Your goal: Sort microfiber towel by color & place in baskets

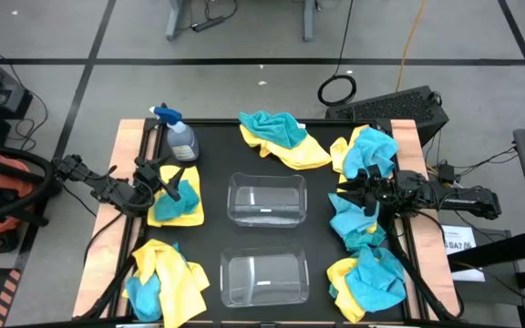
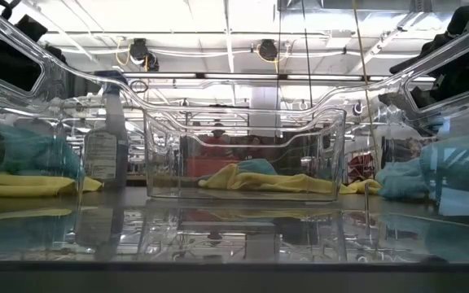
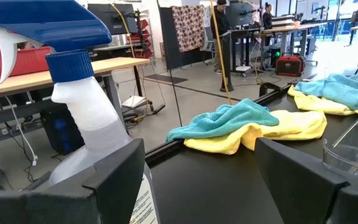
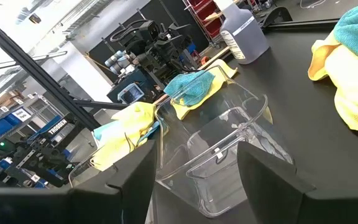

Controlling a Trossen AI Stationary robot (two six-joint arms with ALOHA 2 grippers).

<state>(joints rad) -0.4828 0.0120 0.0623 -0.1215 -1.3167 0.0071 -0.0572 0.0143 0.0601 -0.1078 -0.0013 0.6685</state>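
We see both baskets [image 1: 265, 200] empty at the desk [image 1: 215, 178] centre, towels [image 1: 285, 138] heaped along its edges. The left end effector [image 1: 173, 182], fingers wide, hovers over a left-edge pile, presumably to pick. The right end effector [image 1: 354, 193] also gapes; towel counts stay unclear.

Bright overhead ceiling lights [image 2: 218, 16] glare through the clear baskets [image 2: 243, 155], blurring the low view.

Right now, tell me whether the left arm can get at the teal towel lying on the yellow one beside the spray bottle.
Probably yes. The left tool is open and already over that teal towel on the yellow towel. The spray bottle stands close behind, but nothing seems to block the way down.
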